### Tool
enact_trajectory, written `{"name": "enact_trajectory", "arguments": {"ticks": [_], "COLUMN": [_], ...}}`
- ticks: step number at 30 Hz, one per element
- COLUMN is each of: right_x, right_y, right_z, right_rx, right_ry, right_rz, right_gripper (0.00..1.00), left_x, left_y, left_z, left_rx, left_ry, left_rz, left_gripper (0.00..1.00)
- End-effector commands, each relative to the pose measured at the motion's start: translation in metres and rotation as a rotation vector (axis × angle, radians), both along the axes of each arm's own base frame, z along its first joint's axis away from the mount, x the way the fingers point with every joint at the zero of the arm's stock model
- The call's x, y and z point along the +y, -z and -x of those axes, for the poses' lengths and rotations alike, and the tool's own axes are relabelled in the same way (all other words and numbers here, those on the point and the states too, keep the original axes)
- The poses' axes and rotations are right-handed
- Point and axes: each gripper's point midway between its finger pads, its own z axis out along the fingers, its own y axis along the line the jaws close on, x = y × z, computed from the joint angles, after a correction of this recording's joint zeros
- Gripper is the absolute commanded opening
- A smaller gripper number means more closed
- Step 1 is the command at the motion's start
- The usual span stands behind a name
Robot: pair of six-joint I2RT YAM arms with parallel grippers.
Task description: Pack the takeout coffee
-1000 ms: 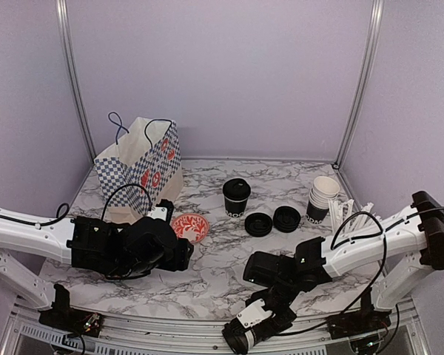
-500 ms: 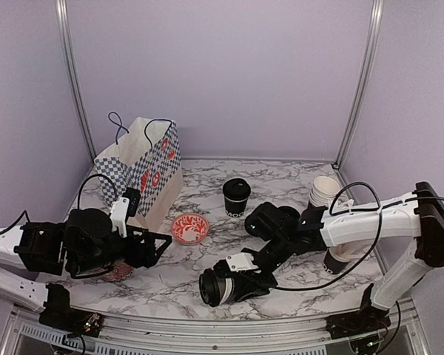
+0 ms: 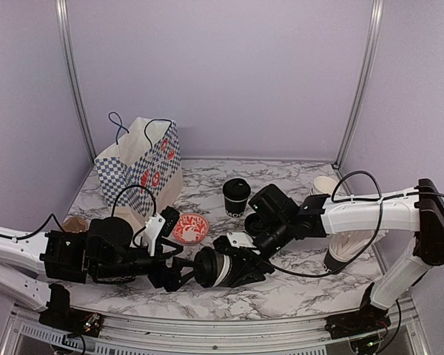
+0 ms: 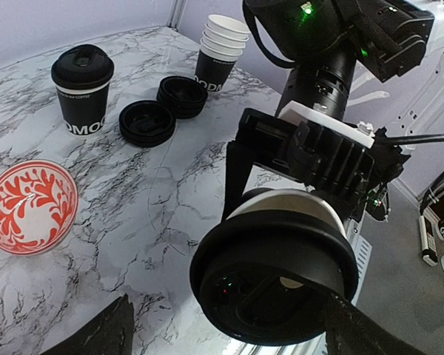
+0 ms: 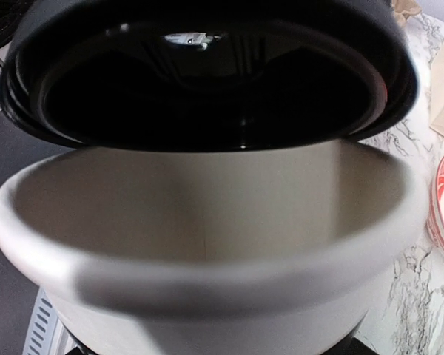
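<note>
While right gripper (image 3: 235, 268) clamps cup (image 3: 220, 265) sideways, lid (image 4: 274, 281) leftward | left gripper (image 3: 177, 272) wide, empty

Sideways cup (image 3: 211, 268) directly before left pincer (image 3: 179, 272), red bowl (image 3: 190, 227) just beyond

left end effector (image 3: 177, 270): jaws wide, high | right end effector (image 3: 234, 270): seemingly clamped (on cup (image 3: 217, 267))
</note>
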Motion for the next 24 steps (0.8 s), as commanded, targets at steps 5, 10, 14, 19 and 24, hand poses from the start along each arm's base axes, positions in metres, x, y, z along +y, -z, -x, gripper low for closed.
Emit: {"name": "enact_trajectory", "arguments": {"ticks": [5, 10, 14, 19, 24], "right_x": [0.007, 0.008, 0.011, 0.023, 0.037], "right_y": [-0.02, -0.021, -0.025, -0.015, 0.004], "right_z": [0.001, 0.0, -0.001, -0.007, -0.008], "right_rx": [0.021, 0.024, 0.027, 0.024, 0.067], "right_ry": [-0.015, -0.017, -0.023, -0.036, -0.069], "right_rz": [-0.049, -0.055, -0.066, -0.085, -0.118], "right_gripper": [0.6, 0.6, 0.6, 0.66, 0.69], "left_x": [-0.028, -0.03, -0.036, -0.044, -0.036], "left_y": [-0.022, -0.019, -0.016, 0.003, 0.015], "left_z": [0.019, 0.024, 0.023, 0.022, 0.019], "left_rx": [-0.042, -0.033, -0.041, -0.036, -0.026], "left_ry": [0.156, 0.189, 0.201, 0.211, 0.183], "left_rz": [0.086, 0.083, 0.067, 0.005, -0.03], "left_gripper": [0.89, 0.89, 0.9, 0.89, 0.89]}}
